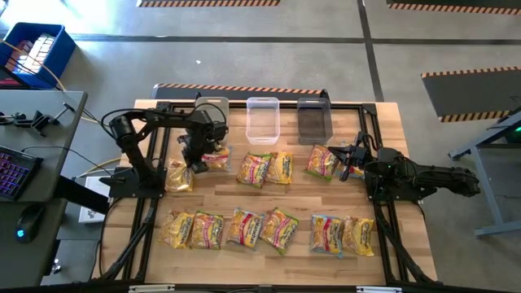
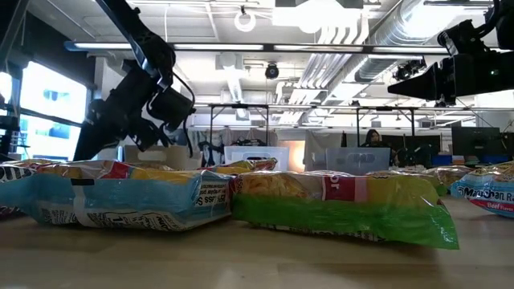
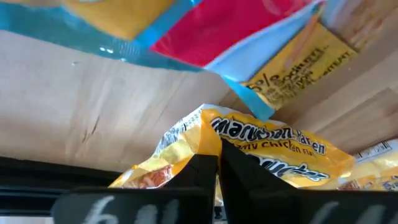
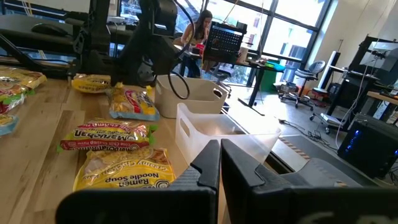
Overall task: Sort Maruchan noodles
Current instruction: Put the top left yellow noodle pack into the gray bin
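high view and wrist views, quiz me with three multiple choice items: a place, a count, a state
1. Where is the left hand? a) over the near packet row b) left end of the packet row nearest the bins c) off the table
2. How many bins? a) two b) three c) five
3. The right hand is a) open b) shut on a packet c) shut, empty
b: it pinches a yellow Maruchan packet there. b: pale, clear, dark, side by side. c: closed, with nothing between.
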Robot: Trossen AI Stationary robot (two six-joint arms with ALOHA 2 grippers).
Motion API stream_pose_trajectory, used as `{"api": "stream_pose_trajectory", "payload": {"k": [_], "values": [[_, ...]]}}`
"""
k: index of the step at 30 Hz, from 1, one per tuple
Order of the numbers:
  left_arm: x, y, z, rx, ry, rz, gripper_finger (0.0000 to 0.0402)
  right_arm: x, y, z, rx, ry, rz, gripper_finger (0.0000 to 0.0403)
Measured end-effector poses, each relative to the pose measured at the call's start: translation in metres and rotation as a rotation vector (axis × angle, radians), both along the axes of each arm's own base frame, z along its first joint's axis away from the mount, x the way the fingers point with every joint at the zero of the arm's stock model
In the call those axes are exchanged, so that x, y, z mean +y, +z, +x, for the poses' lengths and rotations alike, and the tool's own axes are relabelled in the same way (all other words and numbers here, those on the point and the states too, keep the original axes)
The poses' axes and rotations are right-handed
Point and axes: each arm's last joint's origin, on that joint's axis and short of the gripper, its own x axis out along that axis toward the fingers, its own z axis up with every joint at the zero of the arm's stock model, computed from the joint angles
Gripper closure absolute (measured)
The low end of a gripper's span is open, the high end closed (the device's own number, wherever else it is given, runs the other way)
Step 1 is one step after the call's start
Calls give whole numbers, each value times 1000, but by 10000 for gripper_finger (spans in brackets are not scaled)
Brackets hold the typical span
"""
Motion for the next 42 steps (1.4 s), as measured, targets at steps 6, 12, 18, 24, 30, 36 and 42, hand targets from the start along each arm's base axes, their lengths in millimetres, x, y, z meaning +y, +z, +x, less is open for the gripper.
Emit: {"api": "stream_pose_trajectory", "payload": {"k": [6,12,18,24,30,36,42], "values": [[-5,23,-7,-52,7,40,401,0,0,0,0,0,0,401],[-15,58,-20,-195,117,101,401,0,0,0,0,0,0,401],[-28,92,-33,-390,231,169,401,0,0,0,0,0,0,401],[-39,120,-42,-650,343,198,401,0,0,0,0,0,0,401],[-42,151,-42,-1001,430,274,401,0,0,0,0,0,0,401],[-39,174,-38,-1260,453,359,401,0,0,0,0,0,0,401],[-28,168,-30,-1437,440,443,401,0,0,0,0,0,0,401]]}}
